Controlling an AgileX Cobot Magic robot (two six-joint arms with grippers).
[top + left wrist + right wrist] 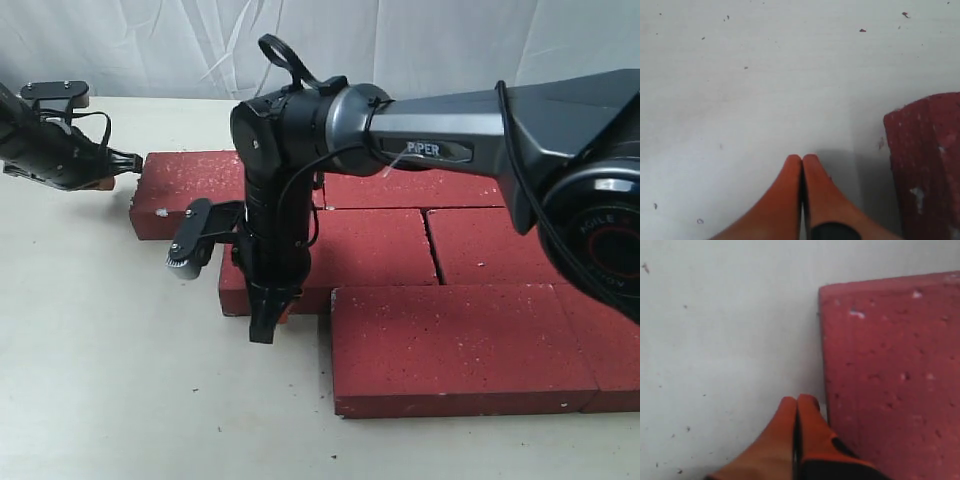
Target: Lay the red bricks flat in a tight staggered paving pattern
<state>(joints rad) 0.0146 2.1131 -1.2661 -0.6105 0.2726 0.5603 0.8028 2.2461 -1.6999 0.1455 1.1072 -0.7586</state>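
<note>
Resting pinched together, the right gripper sits just beside the front left corner of the middle-row red brick, whose long axis runs off toward the exterior view's right. The left gripper, fingers likewise together, is at the left end of the back-row brick.

Six red bricks in view, two robot arms, one white table

- An off-white table spreads wide under soft, even light.
- Behind the table hangs a wrinkled white sheet.
- Tiny dark crumbs speckle the table.
</note>
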